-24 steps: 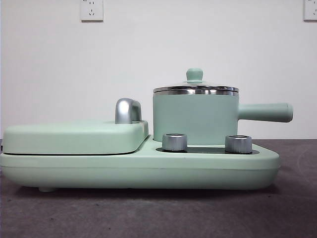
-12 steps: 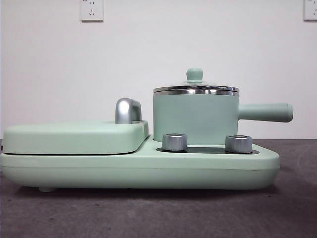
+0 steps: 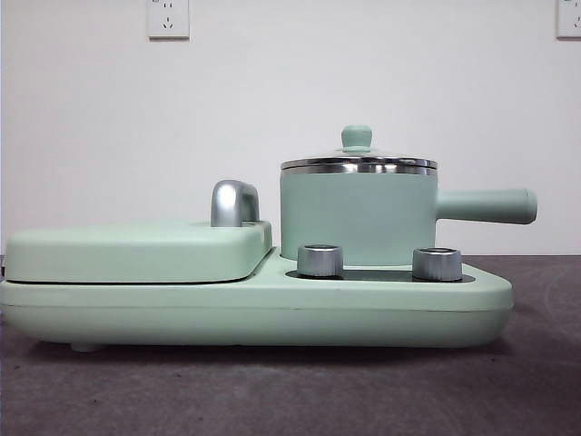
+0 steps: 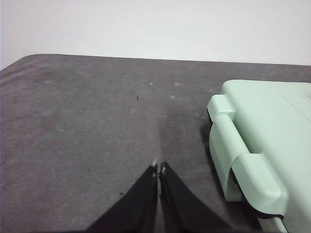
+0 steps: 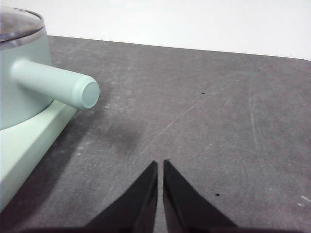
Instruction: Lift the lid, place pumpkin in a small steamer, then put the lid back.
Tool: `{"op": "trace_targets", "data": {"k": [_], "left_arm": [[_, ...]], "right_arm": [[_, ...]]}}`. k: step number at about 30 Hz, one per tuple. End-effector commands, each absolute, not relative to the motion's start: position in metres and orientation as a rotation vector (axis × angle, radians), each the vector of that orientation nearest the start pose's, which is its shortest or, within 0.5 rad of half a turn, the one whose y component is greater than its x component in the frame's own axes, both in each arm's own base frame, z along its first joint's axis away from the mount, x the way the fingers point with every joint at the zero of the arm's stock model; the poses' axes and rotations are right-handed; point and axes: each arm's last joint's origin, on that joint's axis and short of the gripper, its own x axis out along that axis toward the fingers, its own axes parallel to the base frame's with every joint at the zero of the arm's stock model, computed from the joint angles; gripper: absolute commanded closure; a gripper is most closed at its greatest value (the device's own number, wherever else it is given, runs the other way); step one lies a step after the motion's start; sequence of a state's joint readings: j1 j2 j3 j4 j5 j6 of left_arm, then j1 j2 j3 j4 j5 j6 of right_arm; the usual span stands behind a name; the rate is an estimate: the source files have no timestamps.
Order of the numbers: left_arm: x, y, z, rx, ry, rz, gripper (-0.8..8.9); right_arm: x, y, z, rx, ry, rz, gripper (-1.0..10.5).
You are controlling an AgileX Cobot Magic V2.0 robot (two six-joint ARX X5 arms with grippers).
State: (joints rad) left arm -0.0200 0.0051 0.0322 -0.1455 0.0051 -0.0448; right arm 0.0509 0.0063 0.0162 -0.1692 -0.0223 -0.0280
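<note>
Nearest the front camera, two chrome knobs (image 3: 320, 260) stood on the deck of the wide mint-green appliance base (image 3: 254, 313), which rested on the dark grey tabletop (image 3: 272, 391). Just behind them the small steamer (image 3: 357, 213) sat upright on the base's right half, its long handle (image 3: 486, 205) pointing right. The lid (image 3: 359, 163) lay closed on the steamer's steel rim, its green knob uppermost. To the left, the flat griddle cover (image 3: 136, 251) with its chrome handle (image 3: 233, 203) lay shut.

The left gripper (image 4: 158, 168) hung over bare tabletop beside the base's hinged end, fingers together. The right gripper (image 5: 160, 165) hung over bare tabletop near the steamer's handle end, its fingers nearly touching, holding nothing.
</note>
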Motion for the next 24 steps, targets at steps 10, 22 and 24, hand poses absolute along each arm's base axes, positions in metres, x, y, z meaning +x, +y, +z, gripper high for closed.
{"op": "trace_targets", "data": {"k": [10,22,24], "left_arm": [[0.0963,-0.0019,0.1546,-0.037,0.126,-0.021,8.04],[0.0963,-0.0019,0.1546,-0.037,0.126,-0.021,8.04],[0.0963,-0.0019,0.1546,-0.037,0.126,-0.021,8.04]], "right_arm": [[0.0960,0.0054,0.1522,-0.040,0.146,0.072,9.3],[0.0960,0.0054,0.1522,-0.040,0.146,0.072,9.3],[0.0960,0.0054,0.1522,-0.040,0.146,0.072,9.3]]}}
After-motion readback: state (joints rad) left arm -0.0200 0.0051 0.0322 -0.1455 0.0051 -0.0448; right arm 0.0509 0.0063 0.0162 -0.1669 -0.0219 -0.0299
